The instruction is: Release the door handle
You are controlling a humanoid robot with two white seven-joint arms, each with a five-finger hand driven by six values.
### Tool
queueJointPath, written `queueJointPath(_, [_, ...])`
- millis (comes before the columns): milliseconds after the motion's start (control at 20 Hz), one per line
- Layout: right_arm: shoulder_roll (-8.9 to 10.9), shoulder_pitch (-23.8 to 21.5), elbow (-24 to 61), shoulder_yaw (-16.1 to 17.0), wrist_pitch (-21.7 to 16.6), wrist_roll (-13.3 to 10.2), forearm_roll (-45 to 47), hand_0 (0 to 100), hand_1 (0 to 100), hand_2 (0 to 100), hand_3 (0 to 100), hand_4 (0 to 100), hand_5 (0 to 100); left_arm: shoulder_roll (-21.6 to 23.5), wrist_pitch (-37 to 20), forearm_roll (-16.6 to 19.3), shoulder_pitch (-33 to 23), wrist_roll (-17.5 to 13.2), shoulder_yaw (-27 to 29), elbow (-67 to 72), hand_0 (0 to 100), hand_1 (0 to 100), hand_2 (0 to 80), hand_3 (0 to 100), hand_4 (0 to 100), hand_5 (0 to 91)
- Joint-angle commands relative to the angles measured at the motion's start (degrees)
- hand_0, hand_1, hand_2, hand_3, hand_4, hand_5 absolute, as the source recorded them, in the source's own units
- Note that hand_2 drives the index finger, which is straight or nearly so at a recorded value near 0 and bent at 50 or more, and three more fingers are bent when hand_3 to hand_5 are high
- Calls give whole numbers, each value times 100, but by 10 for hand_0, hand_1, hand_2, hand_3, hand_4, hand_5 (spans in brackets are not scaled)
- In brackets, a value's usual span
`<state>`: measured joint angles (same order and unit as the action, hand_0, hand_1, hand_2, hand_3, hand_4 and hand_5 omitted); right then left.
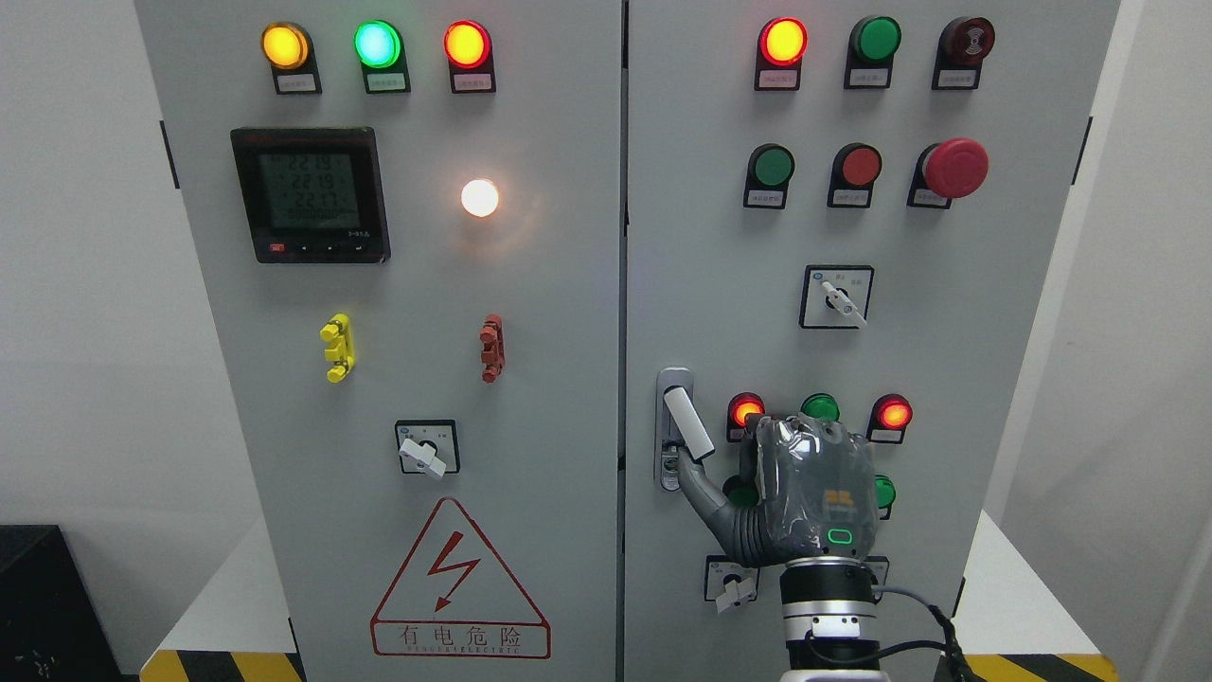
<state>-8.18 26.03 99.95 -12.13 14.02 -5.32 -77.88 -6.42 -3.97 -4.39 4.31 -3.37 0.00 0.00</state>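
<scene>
Right grey robot hand (800,493) rises from the bottom edge, thumb (696,483) touching the white lever door handle (687,423) on the grey cabinet's right door (720,284), fingers loosely curled, gripping nothing

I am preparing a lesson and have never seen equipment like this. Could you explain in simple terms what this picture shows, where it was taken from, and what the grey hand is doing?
The picture comes from a camera on a humanoid robot's head, facing a grey electrical cabinet with two doors. The doors carry lit lamps, push buttons, rotary switches, a digital meter and a red emergency stop. A warning triangle marks electrical danger. The grey hand is the robot's right hand, coming up from the bottom right. Its thumb reaches toward the white door handle, which is swung out at a tilt. Its other fingers look relaxed, not wrapped around anything. The left arm is not visible.
</scene>
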Motion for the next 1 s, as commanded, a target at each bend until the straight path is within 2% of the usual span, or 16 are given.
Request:
queueJointPath(0, [0,-2,51,132,-13,13,1,329,306,873,1000,1000,973,0,2,0,0,3,-123,-114,0,0,24,87,13,0])
queueJointPath(950, [0,95,148,281,-22,30,1,334,304,869,1000,1000,968,0,2,0,0,3,-123,-114,0,0,23,85,14,0])
